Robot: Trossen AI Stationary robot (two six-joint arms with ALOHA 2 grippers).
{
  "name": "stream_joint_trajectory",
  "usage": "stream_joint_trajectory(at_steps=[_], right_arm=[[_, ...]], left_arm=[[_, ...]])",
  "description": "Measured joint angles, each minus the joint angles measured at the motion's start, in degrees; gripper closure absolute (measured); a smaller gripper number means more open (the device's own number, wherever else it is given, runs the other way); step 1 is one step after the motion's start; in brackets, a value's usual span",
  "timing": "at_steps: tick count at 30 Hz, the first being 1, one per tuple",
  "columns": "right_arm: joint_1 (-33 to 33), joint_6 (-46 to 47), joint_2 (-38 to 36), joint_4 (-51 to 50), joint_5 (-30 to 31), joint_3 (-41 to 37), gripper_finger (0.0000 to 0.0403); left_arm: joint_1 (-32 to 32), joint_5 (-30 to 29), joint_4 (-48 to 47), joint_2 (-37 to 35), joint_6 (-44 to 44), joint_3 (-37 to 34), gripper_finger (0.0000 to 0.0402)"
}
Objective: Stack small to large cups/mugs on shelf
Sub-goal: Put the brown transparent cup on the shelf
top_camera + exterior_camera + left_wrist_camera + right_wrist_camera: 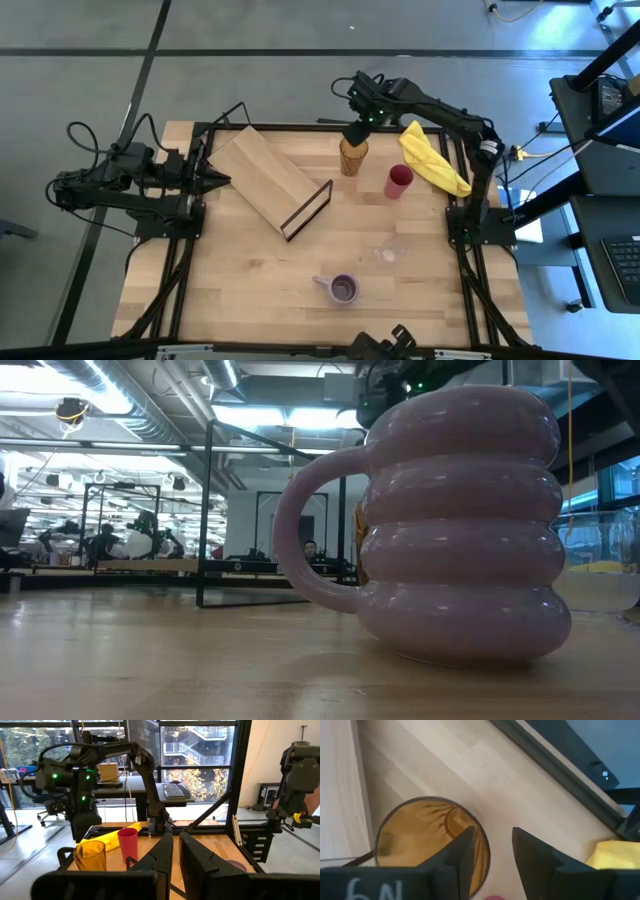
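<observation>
Right gripper (pixel 490 852) hung upper-middle, pointing down, fingers spread above the amber translucent tumbler's (pixel 353 156) rim. Left gripper (pixel 222 181) sat left, fingers nearly together.

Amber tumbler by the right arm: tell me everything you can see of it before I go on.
The amber tumbler is a tall, see-through cup, plastic by its look, with no handle. It stands upright and looks empty on the wooden table, just off the shelf's wire end, apart from the red cup. The right claw hangs open over its rim, one finger above the mouth and one beyond it; neither touches the wall.
</observation>
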Motion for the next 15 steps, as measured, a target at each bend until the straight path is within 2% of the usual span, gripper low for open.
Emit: stream_joint_trajectory(at_steps=[15], right_arm=[[-0.7, 4.5, 0.6, 2.2, 0.4, 0.0, 0.027]], left_arm=[[0.0, 0.0, 0.0, 0.0, 0.0, 0.0, 0.0374]])
